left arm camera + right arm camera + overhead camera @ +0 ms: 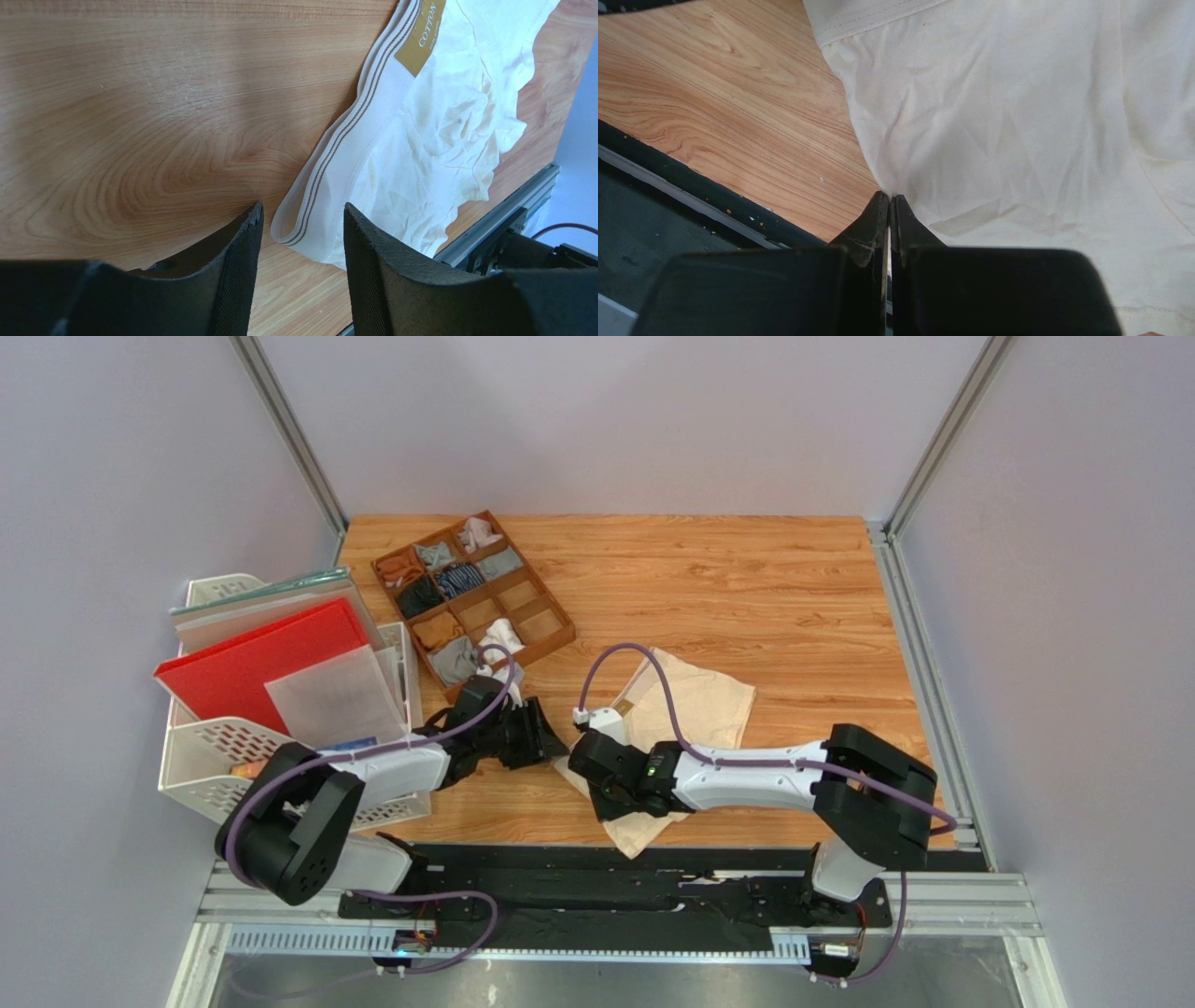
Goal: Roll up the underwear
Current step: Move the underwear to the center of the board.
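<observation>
1. Starting the roll is, I judge, the step in hand. The cream-beige underwear lies spread and unrolled on the tabletop, on the side of the wooden tray toward my bases.
2. My left fingers are apart and low over the wood. They stand one on each side of the striped waistband at its corner, on the tray's side of the cloth, and nothing is clamped yet.
3. My right fingers are pressed together at the cloth's edge, farther from the tray. I cannot tell if a thin fold is caught between them.
4. The white underwear lies crumpled inside a compartment of the tray.
5. Next, I think, the left fingers must close on the waistband corner and take both layers. Then the band can be turned over itself, slowly, because soft cloth slips easily.
</observation>
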Controlling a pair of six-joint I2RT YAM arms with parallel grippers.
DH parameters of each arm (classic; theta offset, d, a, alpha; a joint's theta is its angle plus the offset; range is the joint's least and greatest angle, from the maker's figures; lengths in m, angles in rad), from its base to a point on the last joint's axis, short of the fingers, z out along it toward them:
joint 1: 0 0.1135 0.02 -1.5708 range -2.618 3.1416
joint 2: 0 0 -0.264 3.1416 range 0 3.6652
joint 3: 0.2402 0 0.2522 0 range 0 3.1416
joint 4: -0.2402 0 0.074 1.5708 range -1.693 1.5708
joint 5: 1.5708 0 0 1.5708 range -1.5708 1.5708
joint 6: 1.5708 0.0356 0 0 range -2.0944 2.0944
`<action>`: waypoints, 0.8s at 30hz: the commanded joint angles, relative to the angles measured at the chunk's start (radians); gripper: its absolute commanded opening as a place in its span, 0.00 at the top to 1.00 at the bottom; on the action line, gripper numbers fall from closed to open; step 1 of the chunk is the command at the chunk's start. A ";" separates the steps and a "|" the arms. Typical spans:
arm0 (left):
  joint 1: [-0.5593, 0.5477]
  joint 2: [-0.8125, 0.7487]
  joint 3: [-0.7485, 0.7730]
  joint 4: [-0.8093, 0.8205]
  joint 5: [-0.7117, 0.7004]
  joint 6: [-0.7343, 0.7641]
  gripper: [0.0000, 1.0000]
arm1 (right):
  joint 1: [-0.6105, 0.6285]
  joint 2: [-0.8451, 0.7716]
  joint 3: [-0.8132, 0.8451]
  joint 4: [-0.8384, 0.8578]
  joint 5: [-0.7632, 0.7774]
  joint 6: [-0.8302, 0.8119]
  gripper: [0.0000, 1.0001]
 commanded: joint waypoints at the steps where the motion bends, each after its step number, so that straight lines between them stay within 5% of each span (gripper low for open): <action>1: -0.025 0.007 -0.037 -0.068 -0.029 0.002 0.49 | 0.006 -0.033 0.003 0.037 0.031 0.019 1.00; 10: -0.055 -0.070 -0.034 -0.208 -0.136 0.036 0.50 | 0.006 -0.030 0.013 0.037 0.036 0.020 1.00; 21: -0.055 -0.008 -0.053 -0.073 -0.096 -0.021 0.51 | 0.011 -0.031 0.008 0.042 0.038 0.022 1.00; 24: -0.057 0.007 -0.057 -0.041 -0.090 -0.040 0.60 | 0.013 -0.033 0.004 0.042 0.038 0.023 1.00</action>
